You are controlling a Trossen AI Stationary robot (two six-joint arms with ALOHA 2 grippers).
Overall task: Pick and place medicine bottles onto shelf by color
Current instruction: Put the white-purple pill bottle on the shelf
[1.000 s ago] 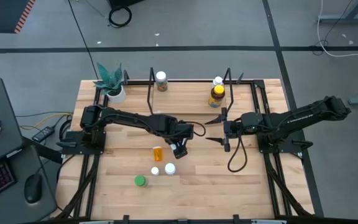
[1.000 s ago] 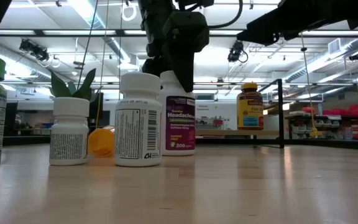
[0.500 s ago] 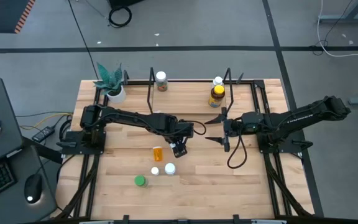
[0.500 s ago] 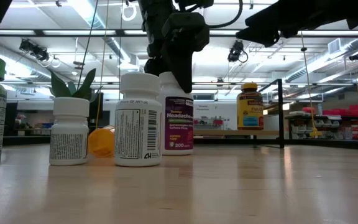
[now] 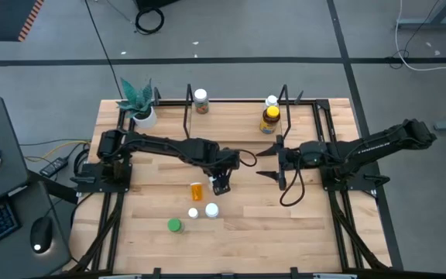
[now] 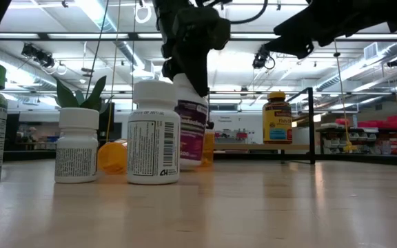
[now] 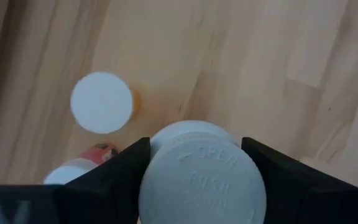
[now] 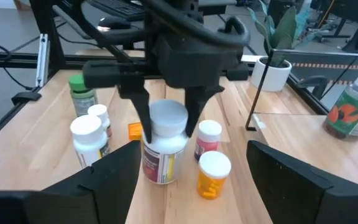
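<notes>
the left claw (image 5: 221, 180) hangs over the middle of the wooden surface (image 5: 285, 225), its two dark fingers (image 7: 114, 177) clamped on the white cap of a purple-labelled bottle (image 8: 161, 144); in the low view that bottle (image 6: 191, 124) sits tilted and looks lifted off the wood. just beside it in the right wrist view stand a short bottle with a pink label (image 8: 208, 138) and a small orange bottle with a white cap (image 8: 213, 175). to the near left of the claw in the high view, an orange bottle (image 5: 197, 189) lies on its side, two white-capped bottles (image 5: 211, 210) stand close together, and a green-capped bottle (image 5: 175, 225) stands nearest the front edge. the right claw (image 5: 276, 163) waits to the right of centre, fingers apart and holding nothing, pointed toward the left claw. at the far edge the black rod shelf (image 5: 188, 116) carries a white-capped bottle (image 5: 200, 99) at its left end and an amber bottle with a yellow lid (image 5: 269, 119) beside another white-capped one (image 5: 271, 101) at its right end. a potted green plant (image 5: 139, 105) stands at the far left corner.
</notes>
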